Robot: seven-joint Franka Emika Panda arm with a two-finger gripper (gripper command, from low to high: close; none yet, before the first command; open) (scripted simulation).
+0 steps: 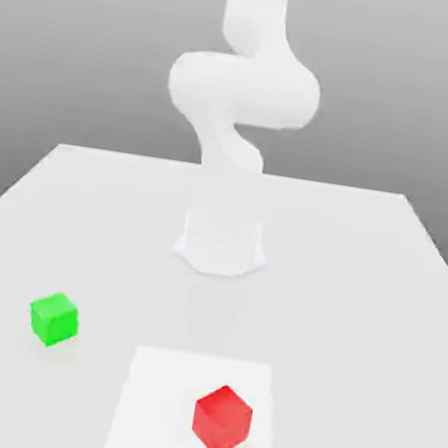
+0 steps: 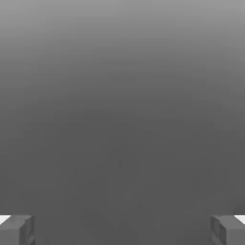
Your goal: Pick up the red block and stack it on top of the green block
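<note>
The red block [image 1: 222,421] rests on the white table near its front edge, a little toward the exterior view's right. The green block [image 1: 53,319] stands apart from it, farther back and toward the exterior view's left. The white arm [image 1: 243,89] rises from its base and curves up past the upper edge of the exterior view, well above both blocks. In the hand view my gripper [image 2: 122,230] is open. Its grey fingertips [image 2: 17,229] stand far apart with nothing between them, against a plain grey backdrop.
The arm's round base [image 1: 221,243] sits in the middle of the table [image 1: 360,289]. A lighter square patch [image 1: 156,400] lies under the red block. The table's side edges slant inward toward the back.
</note>
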